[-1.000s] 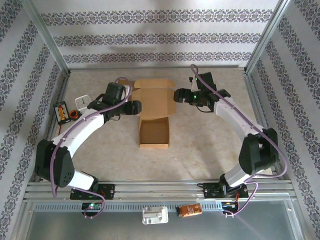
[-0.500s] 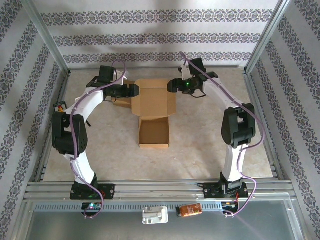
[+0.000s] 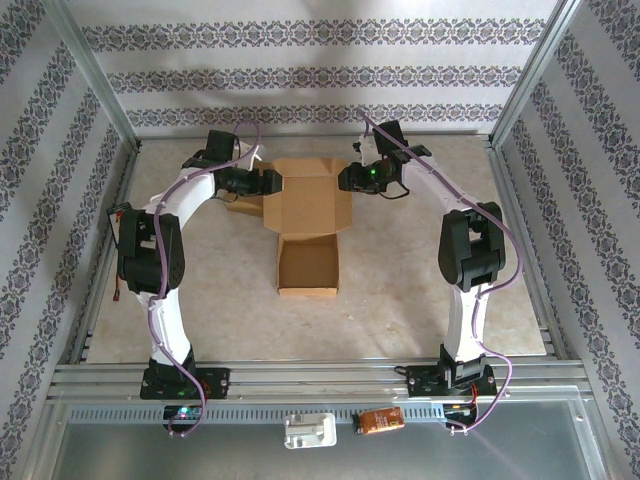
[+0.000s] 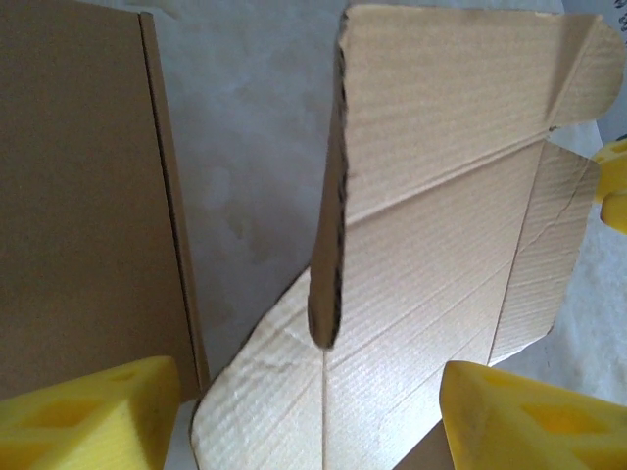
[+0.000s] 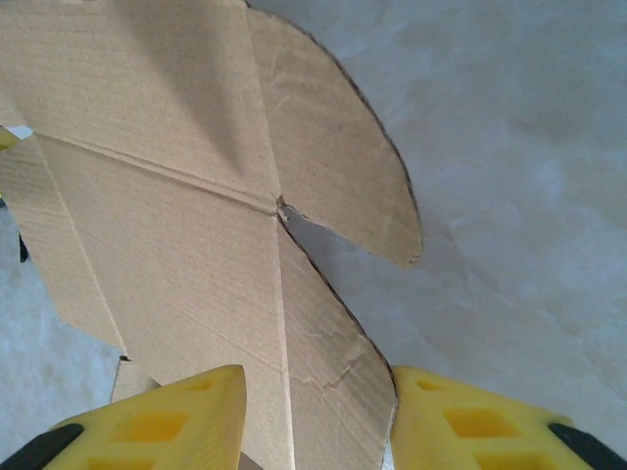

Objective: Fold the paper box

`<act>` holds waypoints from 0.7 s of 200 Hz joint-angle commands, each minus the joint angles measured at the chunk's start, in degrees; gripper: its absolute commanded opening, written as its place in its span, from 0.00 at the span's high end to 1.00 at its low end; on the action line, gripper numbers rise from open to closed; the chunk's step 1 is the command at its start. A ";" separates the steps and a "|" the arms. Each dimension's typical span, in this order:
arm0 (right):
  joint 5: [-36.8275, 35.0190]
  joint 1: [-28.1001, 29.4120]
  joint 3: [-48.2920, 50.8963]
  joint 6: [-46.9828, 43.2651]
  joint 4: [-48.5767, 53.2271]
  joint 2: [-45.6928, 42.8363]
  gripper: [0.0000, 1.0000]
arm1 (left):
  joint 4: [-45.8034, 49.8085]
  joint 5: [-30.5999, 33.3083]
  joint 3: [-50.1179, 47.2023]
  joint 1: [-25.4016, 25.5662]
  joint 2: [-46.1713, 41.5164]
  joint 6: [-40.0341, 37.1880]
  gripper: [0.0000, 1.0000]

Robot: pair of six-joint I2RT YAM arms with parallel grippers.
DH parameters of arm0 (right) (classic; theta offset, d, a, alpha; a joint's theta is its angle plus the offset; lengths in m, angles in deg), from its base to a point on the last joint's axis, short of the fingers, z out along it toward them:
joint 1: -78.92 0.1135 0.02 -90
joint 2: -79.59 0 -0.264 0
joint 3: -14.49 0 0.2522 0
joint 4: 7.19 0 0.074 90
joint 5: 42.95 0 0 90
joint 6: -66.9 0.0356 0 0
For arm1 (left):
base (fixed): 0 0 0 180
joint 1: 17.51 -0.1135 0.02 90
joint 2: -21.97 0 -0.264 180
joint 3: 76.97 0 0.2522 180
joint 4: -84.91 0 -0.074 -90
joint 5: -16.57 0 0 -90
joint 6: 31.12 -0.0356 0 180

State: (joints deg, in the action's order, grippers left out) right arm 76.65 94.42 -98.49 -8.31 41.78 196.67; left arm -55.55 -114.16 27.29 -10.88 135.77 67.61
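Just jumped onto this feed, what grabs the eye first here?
A brown cardboard box sits mid-table, tray open, lid folded back toward the far wall. The left gripper and right gripper flank that lid, yellow fingers open around its side flaps.

Left wrist view: the left gripper's yellow foam fingertips are cut off at the bottom edge, as is the brown corrugated cardboard box flap between the jaws. Brown flat panel beyond one jaw runs off frame; unclear if it belongs to the box. Right wrist view: the right gripper's yellow pads are cropped, pinch on flap between jaws unclear. Overhead: left gripper, right gripper too small to judge contact.
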 commanded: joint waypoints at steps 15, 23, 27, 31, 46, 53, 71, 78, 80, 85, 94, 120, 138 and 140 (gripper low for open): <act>1.03 -0.13 -1.24 0.31 0.55 1.14 0.61 | 1.24 -2.21 1.19 -0.59 0.74 1.02 0.39; 0.70 0.05 -1.20 1.01 0.57 0.90 0.61 | 0.74 -2.70 0.84 -0.57 0.53 2.13 0.40; 0.51 0.18 -1.15 1.40 0.57 0.70 0.61 | 0.56 -2.81 0.66 -0.49 0.34 2.86 0.40; 0.14 0.28 -1.07 1.88 0.50 0.50 0.61 | 0.33 -2.81 0.45 -0.50 0.09 3.62 0.40; -2.20 0.91 -0.85 3.66 0.66 -0.28 0.58 | -0.96 -2.66 -0.79 -0.48 -0.95 6.72 0.40; -3.10 1.14 -0.72 4.20 0.69 -0.72 0.58 | -1.44 -2.14 -1.38 -0.49 -1.51 8.13 0.40; -4.33 1.70 -0.23 5.95 0.50 -1.95 0.56 | -1.96 -1.11 -2.38 -0.44 -2.75 10.87 0.40; -4.51 1.93 -0.11 6.46 0.48 -2.34 0.56 | -1.90 -1.03 -2.56 -0.48 -3.09 11.74 0.40; -4.52 1.97 -0.10 6.65 0.48 -2.44 0.56 | -1.84 -0.95 -2.57 -0.46 -3.17 11.94 0.40; -4.76 2.11 -0.01 7.17 0.63 -2.67 0.56 | -1.52 -0.87 -2.54 -0.43 -3.40 12.44 0.40; -5.23 2.32 0.28 8.19 0.66 -3.20 0.55 | -1.14 -0.24 -2.61 -0.35 -3.94 13.18 0.40; -6.27 3.27 1.96 12.20 -0.40 -4.68 0.51 | -1.66 1.49 -3.67 0.16 -6.08 15.65 0.39; -7.63 4.03 4.03 16.14 -2.05 -5.82 0.52 | -4.00 2.51 -5.69 1.50 -7.97 18.38 0.35; -7.81 4.23 4.19 16.46 -2.19 -5.88 0.52 | -4.27 2.74 -5.97 1.68 -8.22 18.70 0.35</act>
State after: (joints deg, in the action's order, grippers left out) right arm 71.47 97.31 -96.56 1.92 41.25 194.09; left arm -56.66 -113.38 23.60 -10.64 131.99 81.36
